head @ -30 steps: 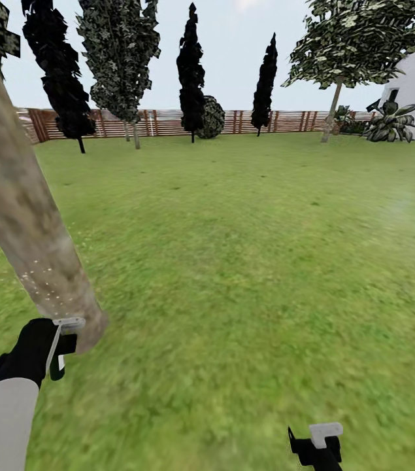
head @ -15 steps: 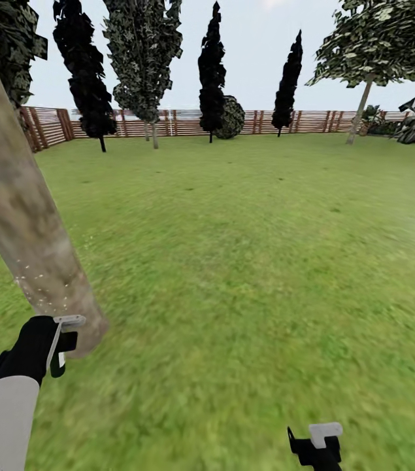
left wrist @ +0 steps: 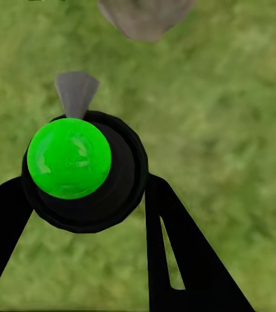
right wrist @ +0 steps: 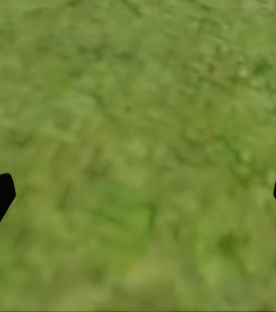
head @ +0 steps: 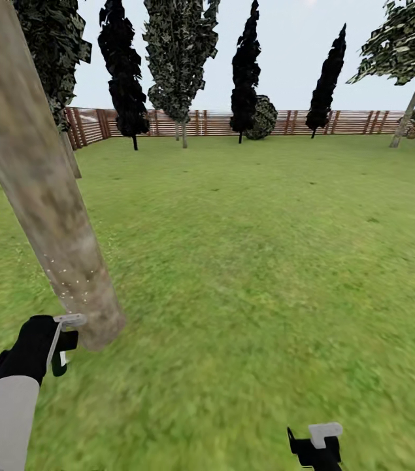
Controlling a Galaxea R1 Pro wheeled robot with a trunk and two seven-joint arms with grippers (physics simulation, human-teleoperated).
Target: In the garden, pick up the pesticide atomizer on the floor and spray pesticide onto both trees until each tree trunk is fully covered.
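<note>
Left gripper [head: 60, 347] at lower left, clamped on atomizer [left wrist: 79, 166], nozzle just beside speckled tree trunk [head: 44, 183] leaning across the left side. Green lawn [head: 266, 261] through the middle, fence [head: 351, 122] and second tree [head: 408, 52] at upper right. Right gripper [head: 316, 445] at bottom right, spread open over grass.

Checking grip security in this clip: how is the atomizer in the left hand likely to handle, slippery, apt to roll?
The atomizer looks round and smooth-bodied, so probably slippery and apt to twist between the left hand's fingers. Set down sideways on the lawn, it would likely roll.
</note>
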